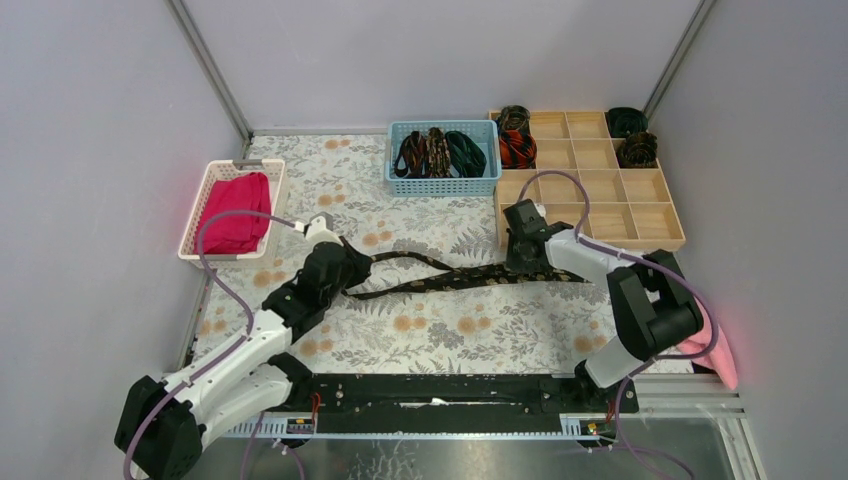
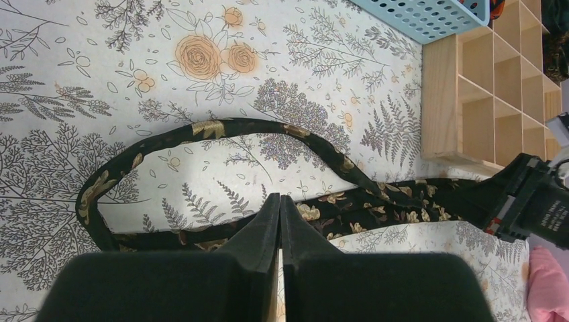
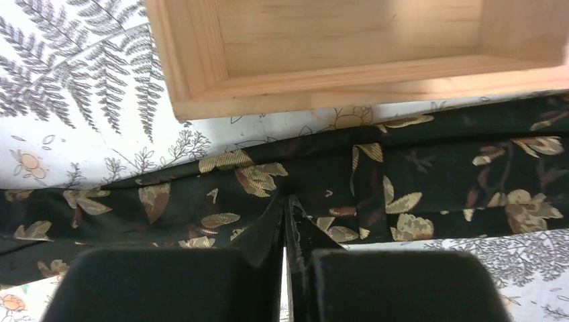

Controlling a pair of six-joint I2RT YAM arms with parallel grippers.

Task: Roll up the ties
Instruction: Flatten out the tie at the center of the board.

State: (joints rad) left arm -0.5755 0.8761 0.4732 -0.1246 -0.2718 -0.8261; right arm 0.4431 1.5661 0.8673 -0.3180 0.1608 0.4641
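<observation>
A long black tie with gold-brown flecks [image 1: 455,279] lies flat across the floral tablecloth, folded back into a loop at its left end [image 2: 87,201]. My left gripper [image 1: 343,272] is shut, its tips [image 2: 280,199] over the lower strand; no fabric shows between the fingers. My right gripper [image 1: 520,258] is shut on the wide part of the tie [image 3: 429,174], where the fabric puckers at the tips [image 3: 286,199], just in front of the wooden box [image 3: 349,87].
A wooden compartment box [image 1: 600,185] at back right holds rolled ties: red-black [image 1: 517,148], dark green [image 1: 627,121], black-gold [image 1: 637,150]. A blue basket [image 1: 440,186] holds unrolled ties. A white basket [image 1: 197,215] holds magenta cloth. A pink towel [image 1: 715,350] lies at the right edge.
</observation>
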